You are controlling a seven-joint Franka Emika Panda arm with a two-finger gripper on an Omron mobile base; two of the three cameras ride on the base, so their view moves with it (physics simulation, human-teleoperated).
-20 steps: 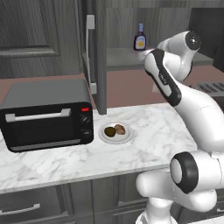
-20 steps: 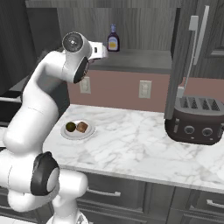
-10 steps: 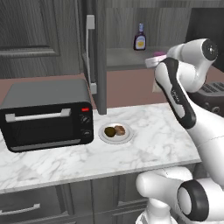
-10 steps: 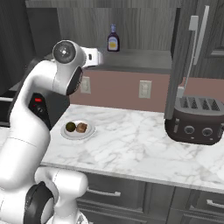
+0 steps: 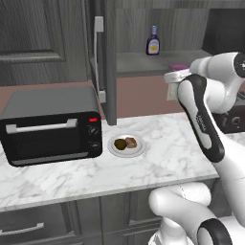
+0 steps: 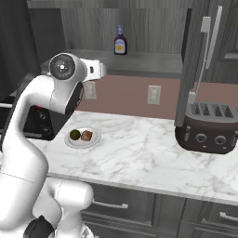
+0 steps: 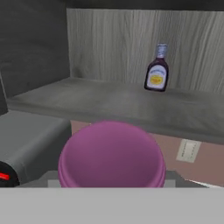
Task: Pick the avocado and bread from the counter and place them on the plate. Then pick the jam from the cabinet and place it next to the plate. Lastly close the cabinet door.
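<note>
The pink-purple jam fills the near part of the hand view, and my gripper is shut on it, in the air just outside the cabinet shelf. A sliver of the jam shows at the hand in the left base view. On the counter, the plate holds the dark avocado and the tan bread side by side. The same avocado and bread sit on the plate below my arm. The cabinet door stands open.
A dark bottle with a yellow label stands at the back of the shelf. A black toaster oven sits left of the plate. A toaster stands on the counter under the open door.
My arm has swung back from the cabinet and away from the shelf, carrying the jam with it. The plate, avocado and bread have not moved.
</note>
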